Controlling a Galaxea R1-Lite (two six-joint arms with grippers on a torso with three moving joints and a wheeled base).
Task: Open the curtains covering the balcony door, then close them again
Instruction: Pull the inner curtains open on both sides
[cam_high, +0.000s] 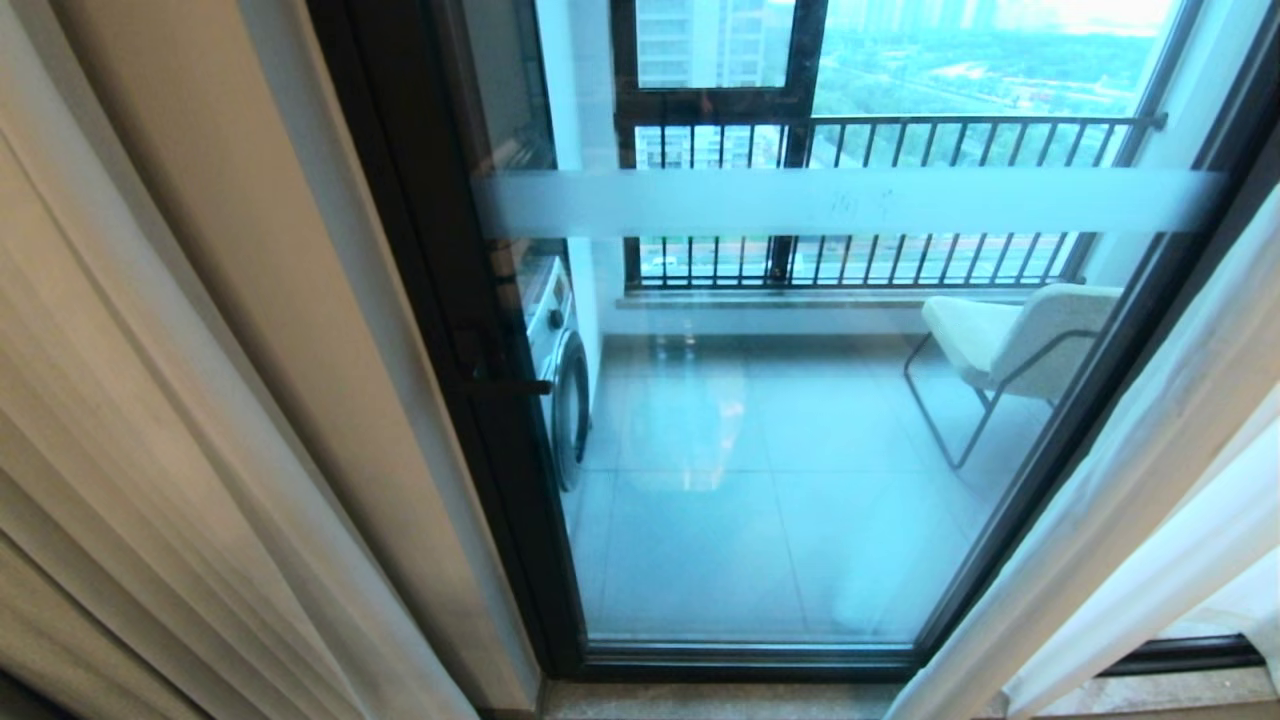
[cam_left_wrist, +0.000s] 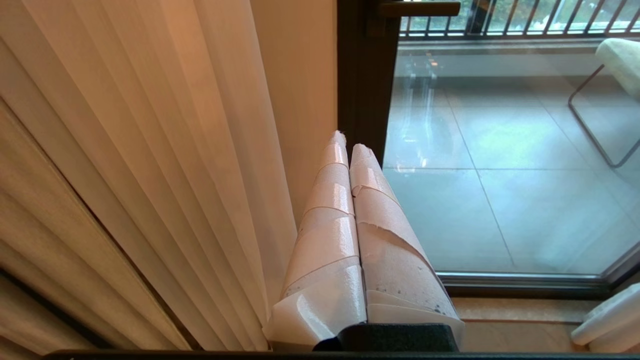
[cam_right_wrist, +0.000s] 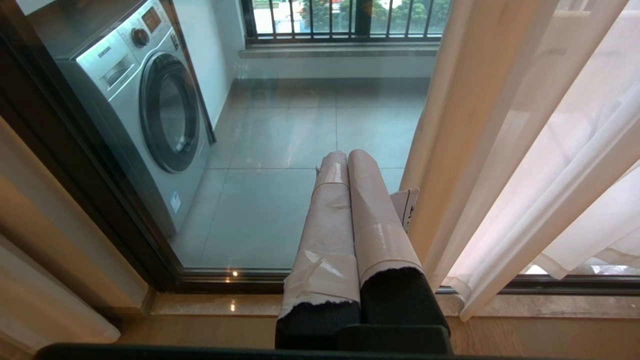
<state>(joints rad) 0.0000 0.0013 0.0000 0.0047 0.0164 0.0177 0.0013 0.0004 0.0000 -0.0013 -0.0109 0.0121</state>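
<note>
Hanging low before the balcony door (cam_high: 780, 480), both arms are idle and out of the head view. The left end effector (cam_left_wrist: 347, 142) is clenched, its two tape-wrapped fingers (cam_left_wrist: 325, 235) pressed together with nothing between them. Just beside it, on its outer side, hang beige drapes (cam_left_wrist: 150, 150) in straight folds; ahead of its tips stands the door's dark frame, with the door handle (cam_left_wrist: 420, 8) further up.

The right end effector (cam_right_wrist: 345, 155) is likewise clenched and empty. The curtains (cam_right_wrist: 525, 165), sheer and white, hang just beside it on its outer side, gathered toward the right edge of the door, their hem resting at the threshold. A small label on the fabric shows right next to the fingers; I cannot tell whether cloth and finger touch.

Beyond the glass, ahead of both end effectors, lies the tiled balcony floor. A washing machine (cam_right_wrist: 150, 115) stands ahead and to the left of the right end effector, its round door closed, its contents not visible. A chair (cam_high: 1010, 345) sits ahead on the right, below the railing (cam_high: 900, 200). A frosted band (cam_high: 850, 202) crosses the glass.
</note>
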